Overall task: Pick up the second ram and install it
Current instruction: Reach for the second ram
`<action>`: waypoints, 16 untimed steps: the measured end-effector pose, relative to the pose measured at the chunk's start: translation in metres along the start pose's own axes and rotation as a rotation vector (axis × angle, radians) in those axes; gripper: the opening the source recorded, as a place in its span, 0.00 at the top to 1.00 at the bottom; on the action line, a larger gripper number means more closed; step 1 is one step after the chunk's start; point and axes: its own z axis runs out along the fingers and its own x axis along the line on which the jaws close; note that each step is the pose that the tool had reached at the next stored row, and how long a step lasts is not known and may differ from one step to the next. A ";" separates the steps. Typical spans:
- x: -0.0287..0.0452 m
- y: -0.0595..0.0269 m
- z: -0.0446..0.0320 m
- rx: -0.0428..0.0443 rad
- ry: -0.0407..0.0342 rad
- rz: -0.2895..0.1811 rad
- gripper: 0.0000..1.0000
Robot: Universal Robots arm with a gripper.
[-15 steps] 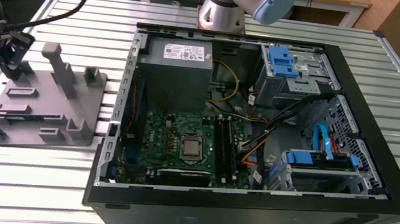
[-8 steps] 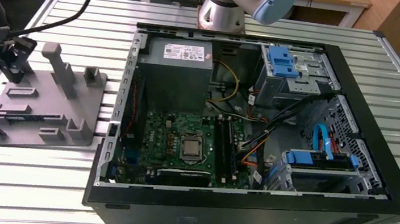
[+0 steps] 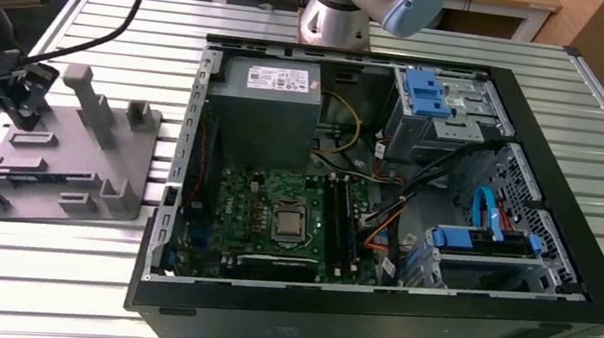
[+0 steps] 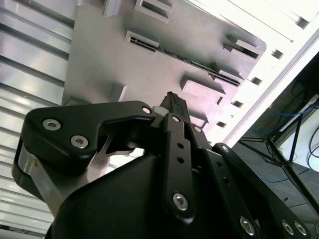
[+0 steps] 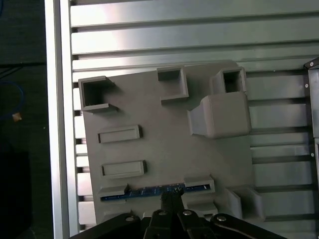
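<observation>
The second ram (image 5: pixel 154 190) lies lengthwise in a shallow slot of the grey holder block (image 5: pixel 169 149), held between two low lugs close to one long edge of the block. In the first wrist view the block's surface beside the strip carries raised slotted holders. Its taller posts and open pockets stand mostly toward the opposite edge, but one open pocket stands close by the strip's end. The block rests on the slatted metal bench (image 5: pixel 199 35), with one side close to the bench's rim. In the exterior view it sits just beside the open computer case (image 3: pixel 551 208), on the exterior view's left. The green motherboard (image 3: pixel 263 207) lies inside the case. The end effector (image 5: pixel 172 199) hangs over the block, pointing down, its tip near the middle of the strip. Its fingers (image 4: pixel 174 102) are drawn close together and hold nothing. The arm's base (image 3: pixel 345 6) stands on the bench beyond the case.
</observation>
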 end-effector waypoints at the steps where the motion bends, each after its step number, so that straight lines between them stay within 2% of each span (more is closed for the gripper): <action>1: 0.0000 -0.0001 0.0011 0.0000 0.0000 0.000 0.90; 16: -0.0005 -0.0017 0.0172 0.0001 0.0001 0.000 0.90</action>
